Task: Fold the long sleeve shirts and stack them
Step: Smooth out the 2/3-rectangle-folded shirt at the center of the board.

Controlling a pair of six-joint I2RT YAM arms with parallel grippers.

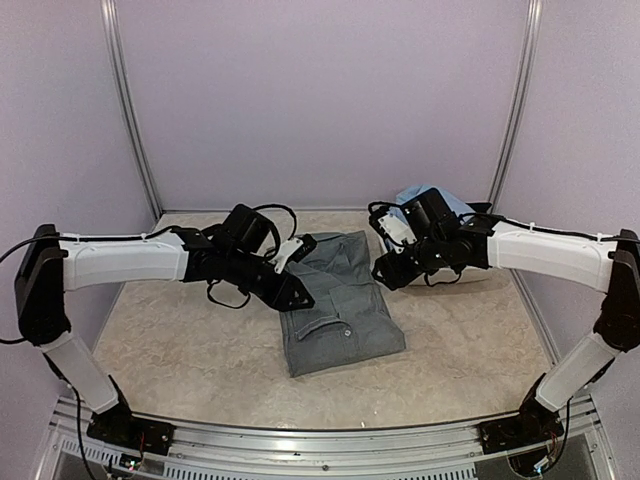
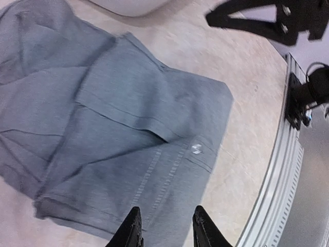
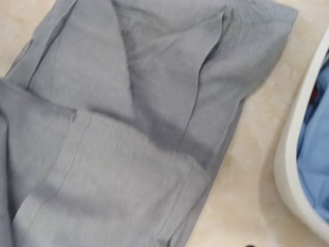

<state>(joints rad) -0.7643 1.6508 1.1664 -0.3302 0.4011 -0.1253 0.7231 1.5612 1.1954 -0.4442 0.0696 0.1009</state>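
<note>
Grey shirt (image 1: pixel 335 315) lay folded on the table (image 1: pixel 180 340); left gripper (image 2: pixel 165 216) hovered above it, jaws parted, empty; right gripper (image 1: pixel 388 272): jaws part open.

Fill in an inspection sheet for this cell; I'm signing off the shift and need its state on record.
Surface: beige speckled tabletop, no spills seen.
Job's things: grey shirt folded, lying flat at centre; light blue shirt bunched in the basin.
Clutter: white basin at far right.
Claws: left claw open above the grey shirt, holding nothing; right claw by the shirt's far right corner, part open.
Cables: black cables loop down left of the grey shirt.
Surroundings: lilac walls; metal rail along the near edge.
</note>
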